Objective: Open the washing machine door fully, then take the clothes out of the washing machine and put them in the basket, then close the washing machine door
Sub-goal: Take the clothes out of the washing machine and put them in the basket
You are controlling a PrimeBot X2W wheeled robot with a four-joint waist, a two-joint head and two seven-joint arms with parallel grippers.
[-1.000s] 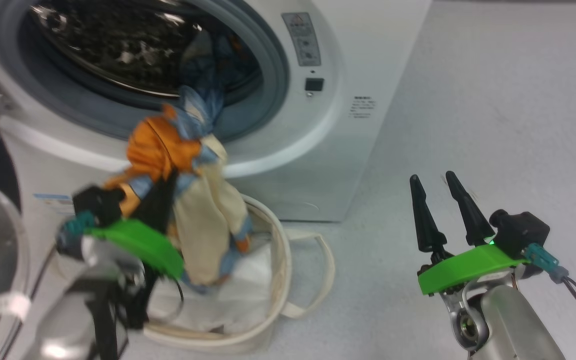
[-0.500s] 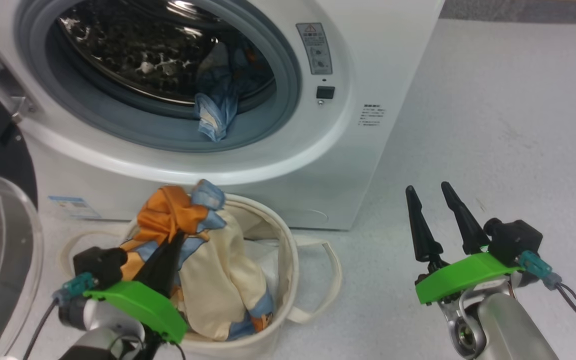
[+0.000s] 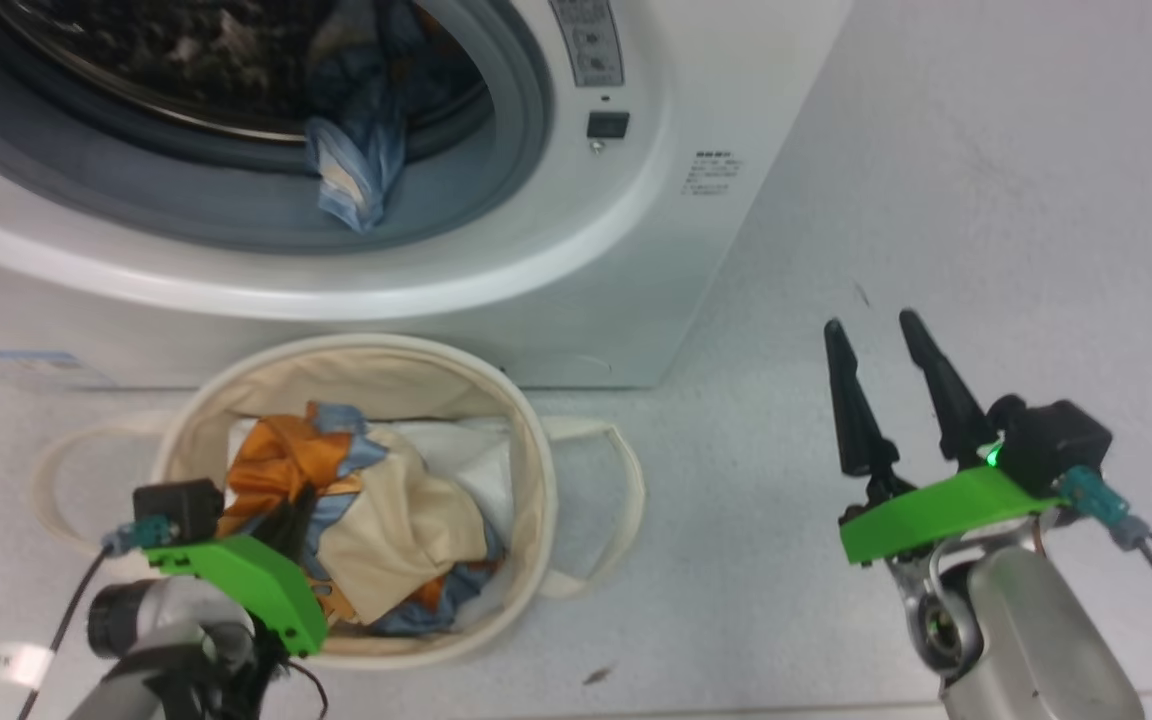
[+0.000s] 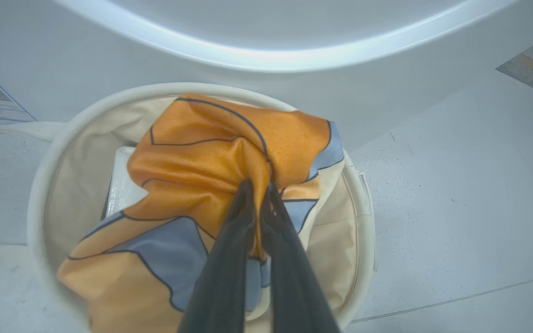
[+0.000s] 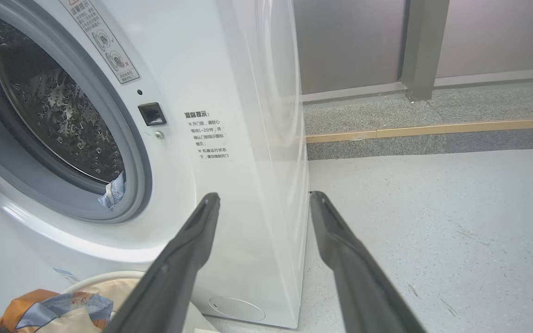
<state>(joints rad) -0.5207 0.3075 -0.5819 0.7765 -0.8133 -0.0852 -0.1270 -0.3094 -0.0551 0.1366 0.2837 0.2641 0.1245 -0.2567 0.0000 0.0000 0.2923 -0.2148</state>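
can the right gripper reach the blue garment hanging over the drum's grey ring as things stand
Probably yes: the right gripper is open and empty, and nothing stands between it and the soft blue garment.

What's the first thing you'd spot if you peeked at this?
The bright orange and cream garment grabs the eye first, bunched in the basket at the lower left and pinched by the left pincer. Just above it, a blue garment dangles out of the washing machine opening.
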